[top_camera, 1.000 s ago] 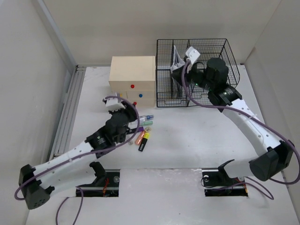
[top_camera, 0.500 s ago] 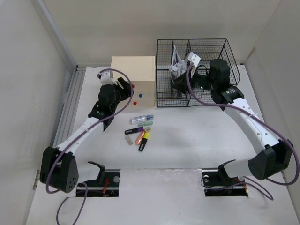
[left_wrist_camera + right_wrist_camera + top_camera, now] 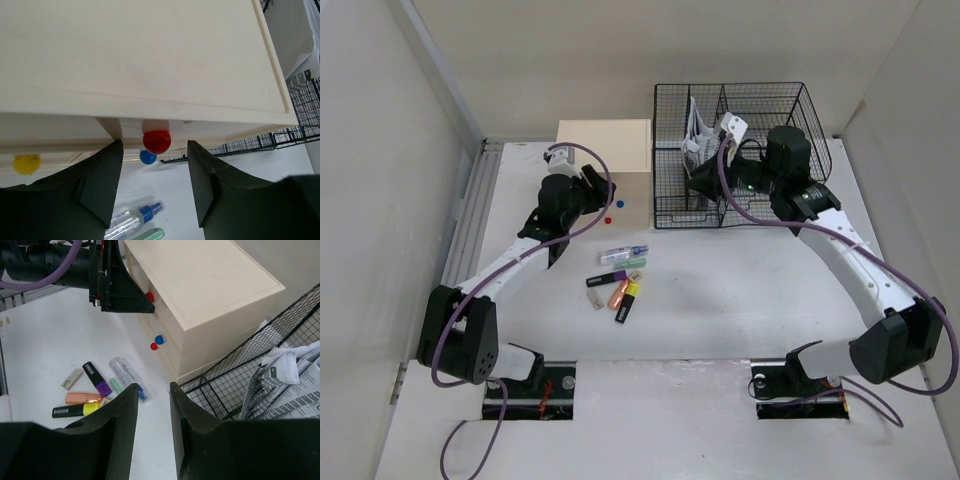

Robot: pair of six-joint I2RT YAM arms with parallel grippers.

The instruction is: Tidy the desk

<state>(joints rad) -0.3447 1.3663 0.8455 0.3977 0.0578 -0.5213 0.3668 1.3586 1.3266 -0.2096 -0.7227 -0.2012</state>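
The white desk (image 3: 740, 300) holds a beige drawer box (image 3: 603, 160) and a black wire-mesh organizer (image 3: 740, 150). My left gripper (image 3: 601, 190) is open at the box's front. In the left wrist view the gripper (image 3: 155, 144) has the red knob (image 3: 156, 141) between its fingertips, with gaps on both sides. A blue knob (image 3: 147, 157) and a yellow knob (image 3: 26, 163) show below. My right gripper (image 3: 703, 182) hovers at the organizer's front left. It is open and empty in the right wrist view (image 3: 152, 387).
Loose items lie in front of the box: a clear spray bottle (image 3: 623, 253), a green pen (image 3: 635, 264), and purple (image 3: 607, 278), orange (image 3: 617, 293) and yellow-black (image 3: 626, 305) highlighters. Folded papers (image 3: 290, 385) stand in the organizer. A ridged rail (image 3: 470, 230) runs along the left.
My left arm has swung from over the highlighters up to the drawer box front, and its jaws now bracket the red knob. The right gripper shifted slightly and then held still.
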